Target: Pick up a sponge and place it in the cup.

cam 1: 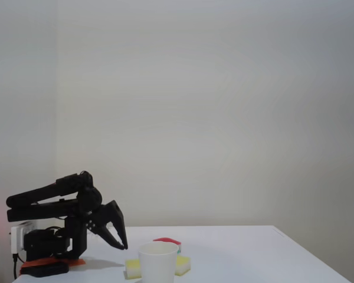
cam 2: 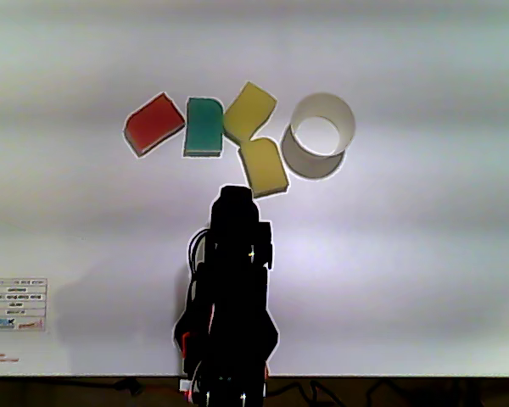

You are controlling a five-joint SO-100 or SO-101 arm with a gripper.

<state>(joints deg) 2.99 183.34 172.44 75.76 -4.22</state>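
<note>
The sponge (cam 2: 264,166), a pale yellow block, lies flat on the white table just left of and below the cup (cam 2: 321,136) in the other view. In the fixed view the sponge (cam 1: 133,268) peeks out left of the white paper cup (cam 1: 158,263), which stands upright with nothing showing inside it. My black gripper (cam 1: 124,244) hangs nose-down from the folded arm, a short way left of the sponge and above the table. Its fingers meet at the tips and hold nothing. From above, the gripper (cam 2: 235,197) ends just short of the sponge.
A brighter yellow sponge (cam 2: 249,112), a green one (cam 2: 204,127) and a red one (cam 2: 153,125) lie in a row left of the cup. The arm's base (cam 1: 44,265) sits at the table's left end. A label sheet (cam 2: 15,305) lies near the base.
</note>
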